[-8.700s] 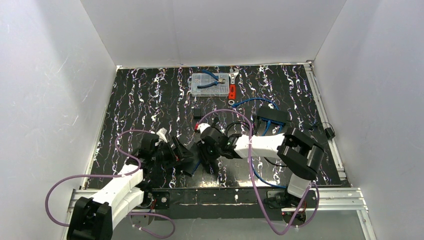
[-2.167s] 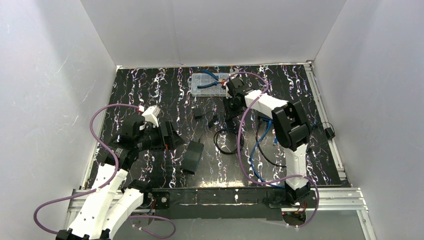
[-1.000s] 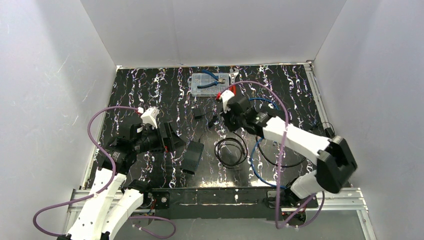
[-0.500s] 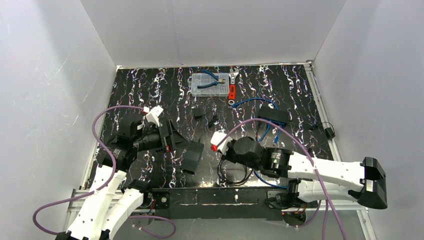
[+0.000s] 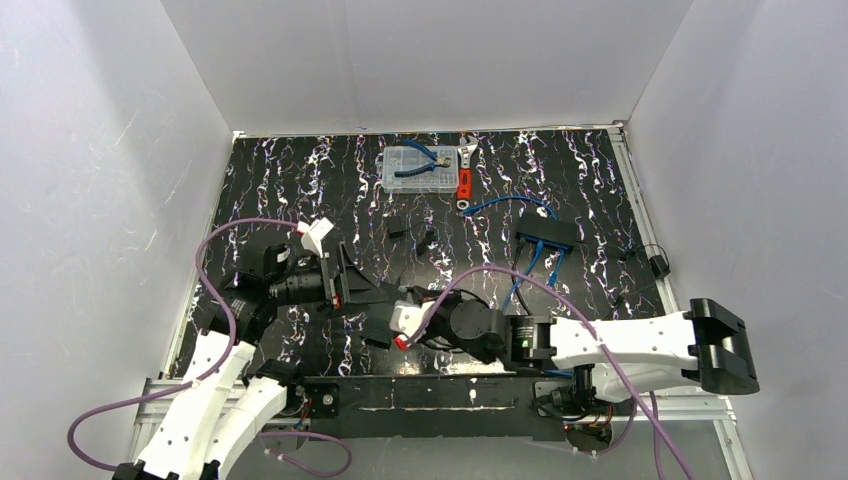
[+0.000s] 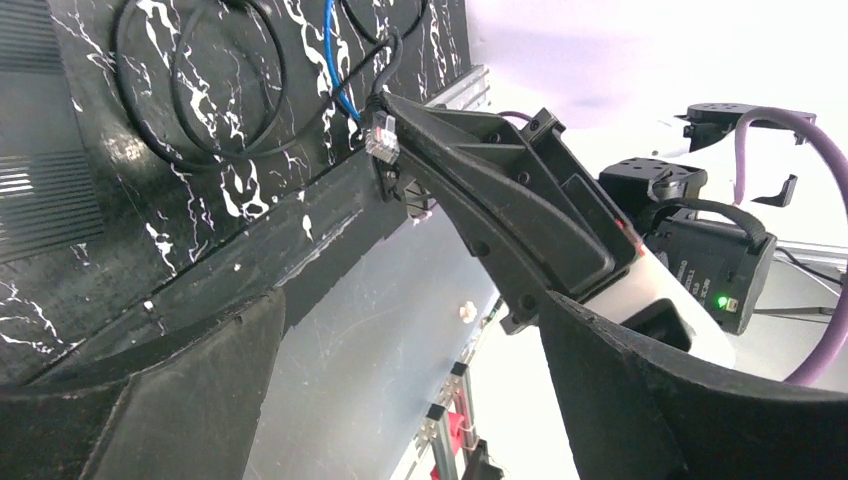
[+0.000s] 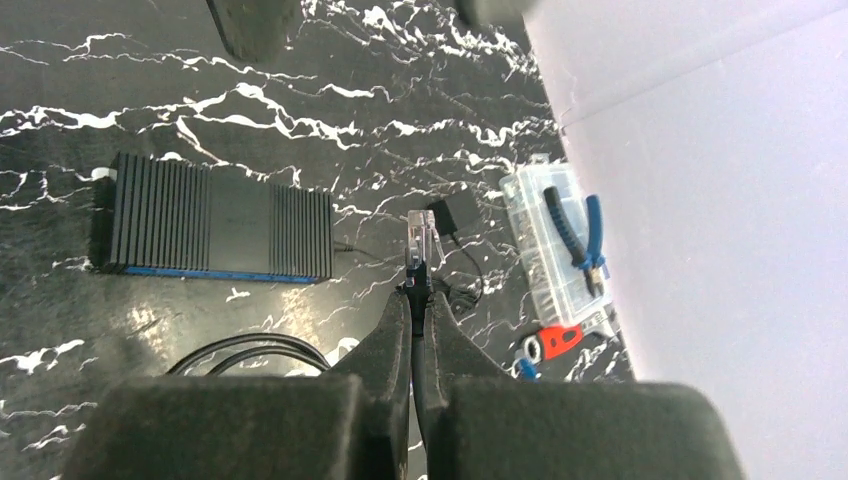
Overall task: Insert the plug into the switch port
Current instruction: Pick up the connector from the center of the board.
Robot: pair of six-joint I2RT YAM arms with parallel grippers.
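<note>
White walls (image 5: 430,60) enclose a black, white-veined tabletop (image 5: 300,180). The right arm (image 5: 620,345) stretches along the near edge, and in the top view its gripper covers part of the switch (image 7: 215,232). The port cannot be made out. Left gripper (image 5: 355,285): jaws wide, high above the table. Right gripper (image 7: 415,300): jaws pinched on the clear plug (image 7: 420,238), which is apart from the switch. A black cable coil (image 7: 250,345) is partly hidden behind the right fingers.

Clear plug (image 7: 420,238) held aloft, ribbed black switch (image 7: 215,230) lying flat
</note>
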